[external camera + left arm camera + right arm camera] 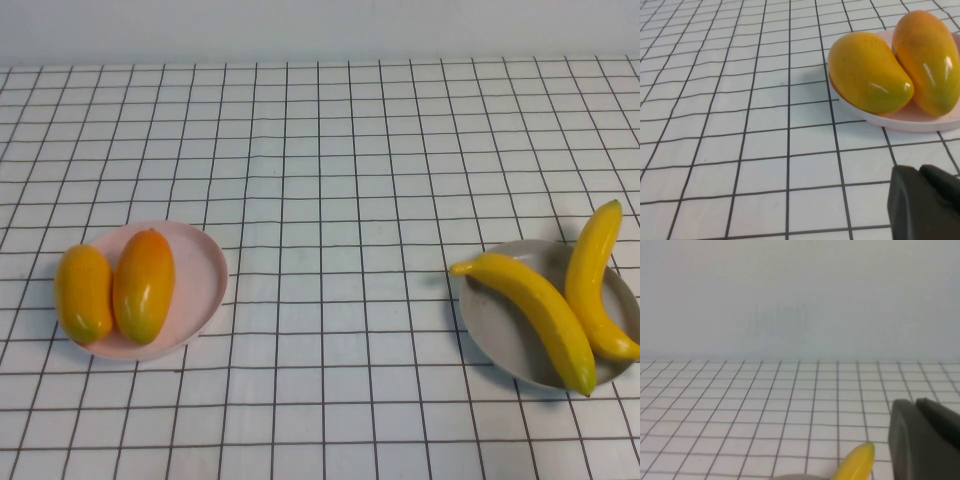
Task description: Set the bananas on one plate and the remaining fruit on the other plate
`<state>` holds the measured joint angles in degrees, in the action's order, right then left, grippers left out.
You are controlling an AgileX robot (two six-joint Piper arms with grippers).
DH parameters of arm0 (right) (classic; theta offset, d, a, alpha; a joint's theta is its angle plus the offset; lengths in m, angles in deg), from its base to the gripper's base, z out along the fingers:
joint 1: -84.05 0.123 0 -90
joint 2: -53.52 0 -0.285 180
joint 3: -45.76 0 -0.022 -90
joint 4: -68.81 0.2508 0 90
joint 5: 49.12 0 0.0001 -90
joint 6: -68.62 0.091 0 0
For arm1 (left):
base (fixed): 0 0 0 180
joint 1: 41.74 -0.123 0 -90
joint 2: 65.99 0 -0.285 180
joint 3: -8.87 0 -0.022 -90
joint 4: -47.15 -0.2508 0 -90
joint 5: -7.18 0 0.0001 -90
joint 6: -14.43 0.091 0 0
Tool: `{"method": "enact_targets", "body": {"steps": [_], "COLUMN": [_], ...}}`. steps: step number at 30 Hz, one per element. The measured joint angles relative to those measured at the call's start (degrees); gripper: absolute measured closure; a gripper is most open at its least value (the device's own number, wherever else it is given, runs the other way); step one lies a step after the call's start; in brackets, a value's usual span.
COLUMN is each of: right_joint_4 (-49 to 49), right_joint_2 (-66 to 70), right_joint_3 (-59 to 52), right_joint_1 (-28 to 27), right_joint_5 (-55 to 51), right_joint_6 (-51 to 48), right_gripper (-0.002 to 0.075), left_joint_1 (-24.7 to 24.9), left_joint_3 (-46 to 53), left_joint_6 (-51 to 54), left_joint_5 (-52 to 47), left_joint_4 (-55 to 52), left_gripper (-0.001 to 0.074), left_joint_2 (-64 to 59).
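Black, blurred slivers are all that show of either pincer: the left pincer (925,202) juts into a corner of the left wrist view and the right pincer (925,440) into a corner of the right wrist view, each cut off so that I cannot tell how its jaws stand, and neither appears in the high view. That high view shows the checked worktop (330,180) with the pale pink plate (200,275) on the robot's left carrying both mango-like fruits (143,285) side by side and touching, and the grey plate (500,330) on the right carrying both bananas (535,310), whose ends overhang the rim; the plate's right edge runs off the frame. The left wrist view shows the fruits (870,72) and pink plate (920,120) close up, partly cropped. The right wrist view catches only a yellow banana tip (860,462) and a sliver of grey rim.
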<state>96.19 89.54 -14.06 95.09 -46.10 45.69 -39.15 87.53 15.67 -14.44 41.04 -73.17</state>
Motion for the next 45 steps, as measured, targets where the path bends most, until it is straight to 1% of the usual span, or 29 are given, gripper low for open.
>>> {"method": "enact_targets", "body": {"steps": [4, 6, 12, 15, 18, 21, 24, 29, 31, 34, 45], "right_joint_4": [-0.50, -0.50, -1.34, -4.62, -8.86, -13.45, -17.87, -20.07, -20.55, -20.76, -20.81], "right_joint_2": [-3.43, -6.33, -17.41, -20.23, -21.20, -22.06, -23.71, -28.20, -28.72, -28.71, -28.71], "right_joint_3": [-6.86, -10.34, -15.92, -17.04, -18.45, -18.74, -18.74, -18.87, -19.00, -19.08, -19.10], "right_joint_1": [0.00, -0.09, -0.71, -3.18, -7.13, -10.86, -12.59, -12.73, -12.73, -12.73, -12.73], "right_joint_5": [10.65, 13.10, 11.12, 10.30, 9.29, 4.54, -3.02, -16.74, -20.00, -21.72, -22.22], "right_joint_6": [0.00, 0.39, 5.31, 8.12, 13.74, 20.83, 26.27, 28.38, 28.53, 28.66, 28.66], "right_gripper": [0.0741, 0.0741, 0.0741, 0.0741, 0.0741, 0.0741, 0.0741, 0.0741, 0.0741, 0.0741, 0.0741], "left_joint_1": [0.00, 0.00, 0.00, 0.00, 0.00, 0.00, 0.00, 0.00, 0.00, 0.00, 0.00], "left_joint_3": [0.00, 0.00, 0.00, 0.00, 0.00, 0.00, 0.00, 0.00, 0.00, 0.00, 0.00], "left_joint_6": [0.00, 0.00, 0.00, 0.00, 0.00, 0.00, 0.00, 0.00, 0.00, 0.00, 0.00], "left_joint_5": [0.00, 0.00, 0.00, 0.00, 0.00, 0.00, 0.00, 0.00, 0.00, 0.00, 0.00], "left_joint_4": [0.00, 0.00, 0.00, 0.00, 0.00, 0.00, 0.00, 0.00, 0.00, 0.00, 0.00], "left_gripper": [0.0738, 0.0738, 0.0739, 0.0739, 0.0739, 0.0739, 0.0739, 0.0739, 0.0738, 0.0739, 0.0739], "left_joint_2": [0.00, 0.00, 0.00, 0.00, 0.00, 0.00, 0.00, 0.00, 0.11, 0.11, 0.11]}}
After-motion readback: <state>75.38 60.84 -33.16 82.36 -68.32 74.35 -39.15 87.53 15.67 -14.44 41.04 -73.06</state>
